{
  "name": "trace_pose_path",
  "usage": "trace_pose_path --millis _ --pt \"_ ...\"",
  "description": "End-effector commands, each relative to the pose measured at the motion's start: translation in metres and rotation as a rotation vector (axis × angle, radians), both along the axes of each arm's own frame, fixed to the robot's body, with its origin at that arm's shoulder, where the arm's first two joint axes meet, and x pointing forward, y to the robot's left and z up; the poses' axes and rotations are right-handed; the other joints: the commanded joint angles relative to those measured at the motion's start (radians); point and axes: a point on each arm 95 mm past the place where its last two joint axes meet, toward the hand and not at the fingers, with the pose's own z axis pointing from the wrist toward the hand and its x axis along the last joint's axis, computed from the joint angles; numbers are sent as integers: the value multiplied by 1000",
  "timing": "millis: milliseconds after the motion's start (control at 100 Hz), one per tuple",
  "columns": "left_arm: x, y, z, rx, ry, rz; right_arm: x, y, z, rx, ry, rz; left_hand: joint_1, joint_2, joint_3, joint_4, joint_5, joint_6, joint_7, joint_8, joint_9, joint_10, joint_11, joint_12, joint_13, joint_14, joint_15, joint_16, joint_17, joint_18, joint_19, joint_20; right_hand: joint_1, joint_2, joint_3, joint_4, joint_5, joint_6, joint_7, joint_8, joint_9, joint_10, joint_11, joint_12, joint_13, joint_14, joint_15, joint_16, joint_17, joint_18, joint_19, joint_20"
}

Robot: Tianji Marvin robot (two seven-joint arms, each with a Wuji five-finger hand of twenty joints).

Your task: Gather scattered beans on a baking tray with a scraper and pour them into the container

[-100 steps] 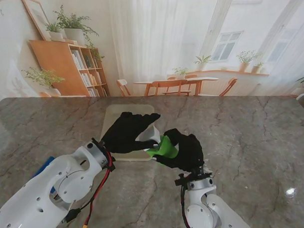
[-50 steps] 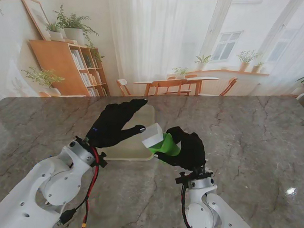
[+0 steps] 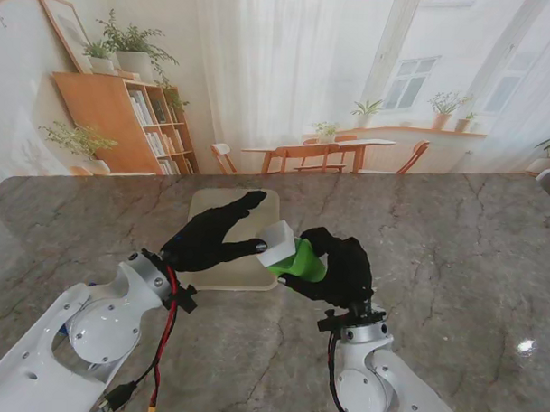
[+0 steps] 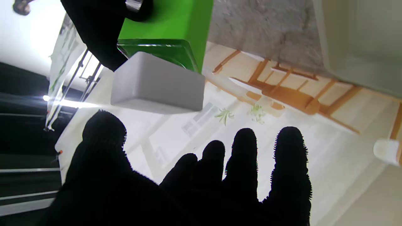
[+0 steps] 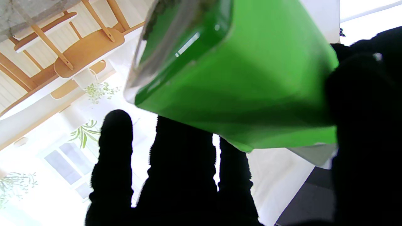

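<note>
Stand view:
Table: grey marbled top point(image 3: 454, 257), both arms rising from the near corners.
Tray: pale baking tray point(image 3: 207, 208) lies flat near the table's middle, mostly under the left hand; no beans can be made out on it.
Left hand: black-gloved point(image 3: 211, 238), held over the tray with fingers stretched out and apart, one fingertip just beside the white box-like piece; it holds nothing.
Container: green, with a white box-like piece at its mouth, raised off the table at the tray's right edge, white piece toward the left hand.
Right hand: black-gloved point(image 3: 340, 272), wrapped around the green container, just right of the tray.

Left wrist view:
Left hand: fingers point(image 4: 245, 157) spread, thumb set apart, nothing between them.
Container: the white piece at its mouth is just past the thumb tip, apart from it; the green body is behind it, gripped by the other glove point(image 4: 97, 31).
Tray: a pale corner point(image 4: 361, 47) shows on the marble beside the container.

Right wrist view:
Container: its green body point(image 5: 238, 78) fills most of the frame, its open mouth to the upper left.
Right hand: fingers point(image 5: 182, 163) lie under the container and the thumb point(image 5: 364, 110) presses its other face, pinching it.
Container: seen in every view.
</note>
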Motion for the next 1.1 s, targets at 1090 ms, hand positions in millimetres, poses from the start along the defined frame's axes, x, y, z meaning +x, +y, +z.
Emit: trace_pose_path --millis 1090 --pt "-4 -37 -4 245 -135 147 -2 4 1 -19 -6 26 -95 177 -7 -43 454 -23 348 285 527 -26 461 502 387 56 705 439 377 -110 814 33 204 208 334 91 40 -272 185 38 48 -105 96 17 -17 -67 -5 0 -5 -24 -10 -5"
